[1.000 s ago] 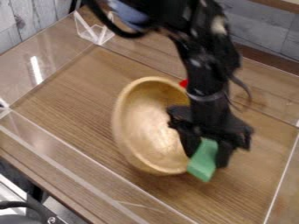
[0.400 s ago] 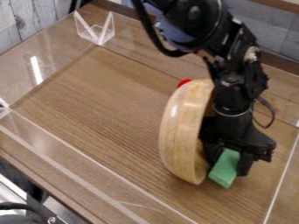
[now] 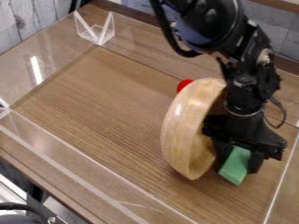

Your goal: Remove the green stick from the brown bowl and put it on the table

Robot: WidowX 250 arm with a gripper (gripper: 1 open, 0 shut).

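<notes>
The fingers (image 3: 242, 156) were clamped on the green stick (image 3: 237, 165), its lower end at the worktop (image 3: 93, 96). The brown bowl (image 3: 190, 129) stood tipped on its edge, touching the gripper's left side.

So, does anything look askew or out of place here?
Yes. The brown bowl is tipped up on its edge, nearly vertical, beside the gripper, whose jaws hold the green stick low at the table.

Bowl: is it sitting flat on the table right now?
No, the bowl is tipped up on its edge on the table, beside the gripper.
</notes>
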